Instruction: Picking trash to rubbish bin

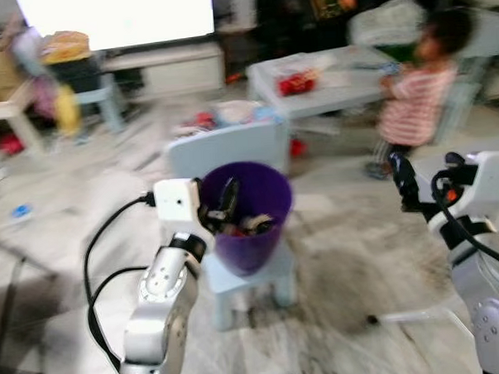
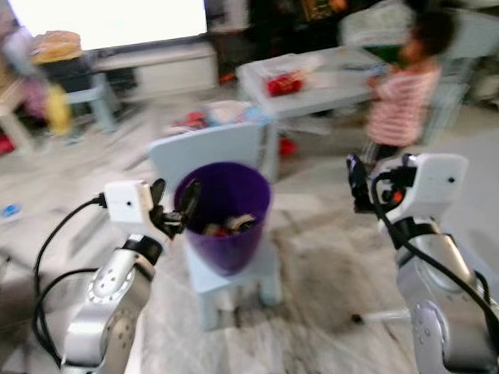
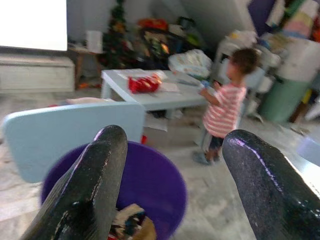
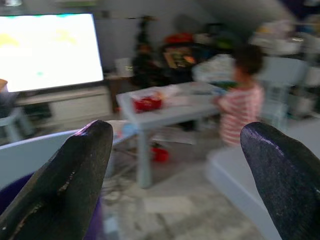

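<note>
A purple rubbish bin [image 1: 249, 213] stands on the seat of a small pale-blue chair [image 1: 231, 150] right in front of me. Crumpled trash [image 1: 248, 226] lies inside it. My left gripper [image 1: 221, 203] hovers over the bin's left rim, open, with nothing between its fingers [image 3: 87, 195]. The bin's inside and the trash [image 3: 129, 225] appear between those fingers in the left wrist view. My right gripper [image 1: 402, 180] is raised to the right of the bin, well apart from it, open and empty, its fingers [image 4: 67, 185] spread wide.
A child in a striped shirt [image 1: 415, 97] stands at a pale-blue low table [image 1: 328, 80] behind the bin, to the right. A red packet [image 1: 297, 84] lies on that table. Toys and clutter [image 1: 221, 115] litter the floor behind the chair. A bright screen [image 1: 118, 17] and low shelf are at the back.
</note>
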Available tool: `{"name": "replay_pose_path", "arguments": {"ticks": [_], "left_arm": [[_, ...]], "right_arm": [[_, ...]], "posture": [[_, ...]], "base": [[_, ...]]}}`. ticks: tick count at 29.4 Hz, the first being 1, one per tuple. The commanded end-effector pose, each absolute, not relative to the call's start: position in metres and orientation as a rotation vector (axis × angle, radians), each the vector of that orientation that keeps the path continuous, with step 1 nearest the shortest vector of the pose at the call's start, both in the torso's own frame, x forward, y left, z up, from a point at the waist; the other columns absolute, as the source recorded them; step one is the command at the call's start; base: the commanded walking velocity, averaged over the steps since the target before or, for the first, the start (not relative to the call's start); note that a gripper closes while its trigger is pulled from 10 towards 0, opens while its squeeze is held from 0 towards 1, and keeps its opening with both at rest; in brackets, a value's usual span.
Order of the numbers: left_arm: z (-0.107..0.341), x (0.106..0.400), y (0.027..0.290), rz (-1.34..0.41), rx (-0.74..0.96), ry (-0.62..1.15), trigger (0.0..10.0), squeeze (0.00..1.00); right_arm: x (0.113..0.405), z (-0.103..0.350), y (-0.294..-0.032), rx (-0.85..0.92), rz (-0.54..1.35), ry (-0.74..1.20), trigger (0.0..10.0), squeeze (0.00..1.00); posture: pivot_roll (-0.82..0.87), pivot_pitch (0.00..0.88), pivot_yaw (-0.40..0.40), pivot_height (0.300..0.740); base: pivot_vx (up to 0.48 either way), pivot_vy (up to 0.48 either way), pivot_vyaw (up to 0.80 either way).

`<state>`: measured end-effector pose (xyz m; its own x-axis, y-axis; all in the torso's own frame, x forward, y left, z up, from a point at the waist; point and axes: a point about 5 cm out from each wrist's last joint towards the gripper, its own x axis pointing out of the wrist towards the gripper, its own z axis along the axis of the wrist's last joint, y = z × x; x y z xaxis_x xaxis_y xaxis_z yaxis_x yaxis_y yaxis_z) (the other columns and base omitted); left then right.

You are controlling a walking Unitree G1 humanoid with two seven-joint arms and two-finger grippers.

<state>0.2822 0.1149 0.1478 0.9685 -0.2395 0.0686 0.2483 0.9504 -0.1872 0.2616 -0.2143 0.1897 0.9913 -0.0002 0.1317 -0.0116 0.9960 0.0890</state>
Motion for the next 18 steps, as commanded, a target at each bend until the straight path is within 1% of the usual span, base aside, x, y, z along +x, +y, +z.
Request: {"name": "replay_pose_path", "arguments": {"ticks": [1, 18], "left_arm": [[0.1493, 0.2825, 0.1098, -0.264, -0.207, -0.049, 10.0, 0.0], [0.1504, 0.2843, 0.111, -0.269, -0.213, -0.056, 10.0, 0.0]], "right_arm": [[0.262, 0.1929, -0.215, 0.078, 0.007, -0.14, 10.0, 0.0], [0.2639, 0.1945, -0.2142, 0.076, 0.016, -0.148, 10.0, 0.0]], "posture": [[-0.06, 0.08, 0.001, 0.74], [-0.06, 0.072, 0.0, 0.74]], "base": [[0.0, 0.0, -0.8], [0.0, 0.0, -0.8]]}}
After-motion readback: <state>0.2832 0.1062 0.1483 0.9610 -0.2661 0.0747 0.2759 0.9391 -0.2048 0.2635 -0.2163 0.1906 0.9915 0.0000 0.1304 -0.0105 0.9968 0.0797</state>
